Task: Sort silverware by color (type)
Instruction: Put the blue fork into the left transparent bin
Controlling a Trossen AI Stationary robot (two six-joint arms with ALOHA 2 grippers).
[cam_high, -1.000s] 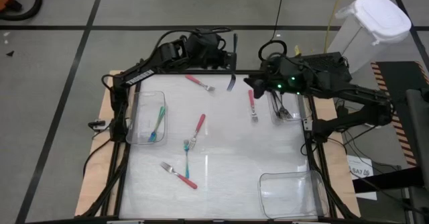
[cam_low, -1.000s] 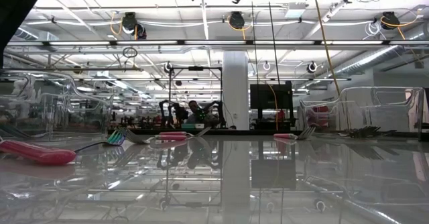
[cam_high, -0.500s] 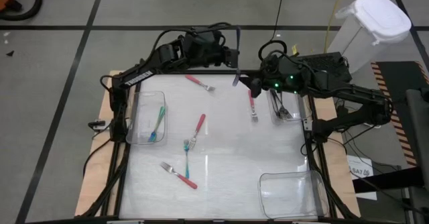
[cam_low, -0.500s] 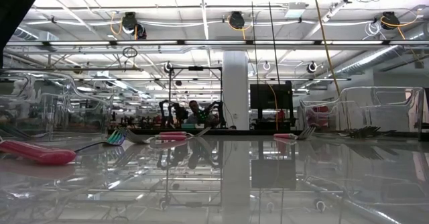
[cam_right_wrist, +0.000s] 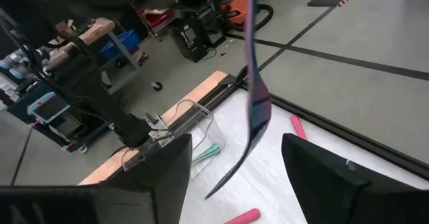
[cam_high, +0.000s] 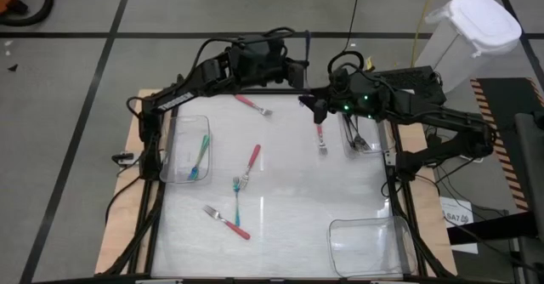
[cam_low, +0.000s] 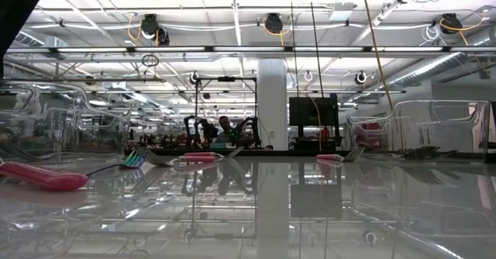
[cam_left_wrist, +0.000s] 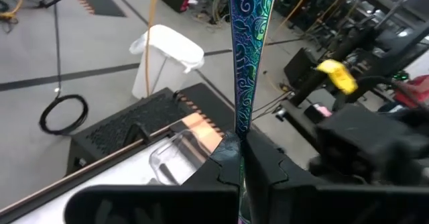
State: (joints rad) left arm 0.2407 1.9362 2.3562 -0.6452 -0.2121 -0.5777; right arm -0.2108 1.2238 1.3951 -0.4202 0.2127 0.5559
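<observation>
Left gripper [cam_left_wrist: 239,158] pinched a patterned fork [cam_left_wrist: 249,43] upright above the table's far edge, seemingly offering it across. Right gripper [cam_right_wrist: 231,177] hung just beside, fingers spread around the fork, likely to receive it. Other forks [cam_high: 252,163] lay scattered on the table [cam_high: 289,224].

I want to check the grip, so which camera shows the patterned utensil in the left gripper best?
The left wrist view: the patterned blue-green handle stands clamped between the shut left gripper. The right wrist view shows its lower part hanging between the open right gripper. The high view shows a thin sliver; the low view shows none.
</observation>
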